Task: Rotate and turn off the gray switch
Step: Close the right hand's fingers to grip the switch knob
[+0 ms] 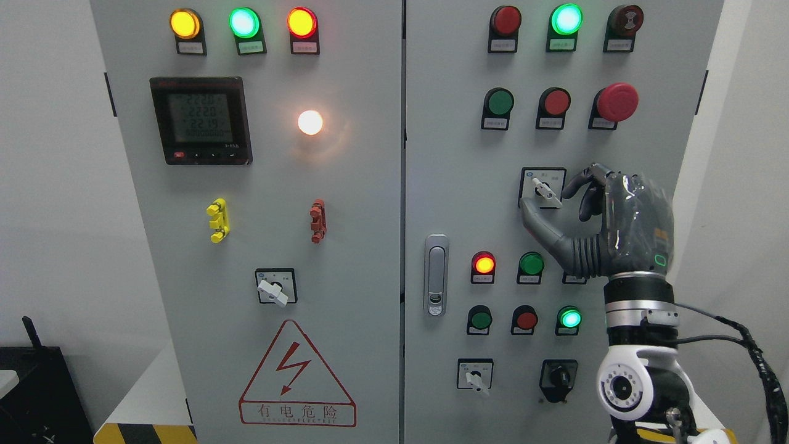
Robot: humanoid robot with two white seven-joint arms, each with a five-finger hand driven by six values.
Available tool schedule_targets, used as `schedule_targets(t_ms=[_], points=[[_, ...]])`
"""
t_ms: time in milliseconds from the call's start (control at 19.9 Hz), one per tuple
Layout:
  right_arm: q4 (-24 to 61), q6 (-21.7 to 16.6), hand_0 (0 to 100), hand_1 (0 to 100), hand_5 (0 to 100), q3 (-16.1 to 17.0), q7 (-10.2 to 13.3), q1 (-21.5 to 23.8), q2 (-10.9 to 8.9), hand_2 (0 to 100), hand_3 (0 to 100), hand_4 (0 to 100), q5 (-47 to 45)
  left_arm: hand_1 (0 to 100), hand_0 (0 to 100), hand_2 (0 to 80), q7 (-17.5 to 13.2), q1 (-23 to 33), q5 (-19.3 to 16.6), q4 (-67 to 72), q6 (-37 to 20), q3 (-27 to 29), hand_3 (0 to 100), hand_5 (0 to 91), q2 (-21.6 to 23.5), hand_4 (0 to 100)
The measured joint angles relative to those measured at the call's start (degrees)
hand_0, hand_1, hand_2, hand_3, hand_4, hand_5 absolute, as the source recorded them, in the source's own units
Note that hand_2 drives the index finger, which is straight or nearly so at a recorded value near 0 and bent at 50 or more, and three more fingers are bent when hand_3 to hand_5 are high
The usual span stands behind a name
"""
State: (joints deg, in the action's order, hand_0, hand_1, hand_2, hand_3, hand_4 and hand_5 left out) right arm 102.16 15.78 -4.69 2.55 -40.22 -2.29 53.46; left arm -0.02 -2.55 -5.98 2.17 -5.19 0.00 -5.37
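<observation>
Cabinet [431, 185]: grey two-door electrical panel filling the view, behind the right robot hand; its right door carries the hand's target.
Warning triangle [298, 376]: red lightning sign low on the left door, far down and left of the robot hand.
Meter [200, 120]: dark digital display, well up and left of the robot hand.
Right robot hand [558, 203]: dark, raised from the lower right, thumb [539, 223] under the switch and fingers [582, 182] curled at its right side, pinching around the gray switch; firm contact cannot be told.
Emergency button [616, 102]: red mushroom head, straight above the robot hand.
Door latch [436, 274]: metal handle, lower left of the robot hand.
Gray switch [545, 190]: pale rotary knob on a square plate, between thumb and fingers, its lever tilted.
Green lamp [570, 319]: lit, just below the wrist's left side.
</observation>
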Motion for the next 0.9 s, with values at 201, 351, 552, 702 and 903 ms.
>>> schedule_targets(t_ms=[201,351,552,702,903], points=[[-0.1,0.0,4,39,100,-0.1,0.0,-0.1,0.00,62,93,89,0.1,39,12,0.0,0.0,0.0,0.0,0.0,0.0,0.0,0,0.0,0.0,0],[-0.1,0.0,6,39,100,-0.2,0.0,-0.2,0.00,63,93,89,0.2,39,12,0.0,0.0,0.0,0.0,0.0,0.0,0.0,0,0.0,0.0,0],[-0.1,0.0,10,39,100,-0.3,0.0,-0.4,0.00,63,93,89,0.2,39,12,0.0,0.0,0.0,0.0,0.0,0.0,0.0,0,0.0,0.0,0],[-0.2,0.0,13,39,100,-0.4,0.0,-0.6,0.00,64,93,89,0.2,39,12,0.0,0.0,0.0,0.0,0.0,0.0,0.0,0,0.0,0.0,0],[-0.3,0.0,15,41,100,-0.4,0.0,-0.7,0.00,64,93,89,0.4,39,12,0.0,0.0,0.0,0.0,0.0,0.0,0.0,0,0.0,0.0,0]])
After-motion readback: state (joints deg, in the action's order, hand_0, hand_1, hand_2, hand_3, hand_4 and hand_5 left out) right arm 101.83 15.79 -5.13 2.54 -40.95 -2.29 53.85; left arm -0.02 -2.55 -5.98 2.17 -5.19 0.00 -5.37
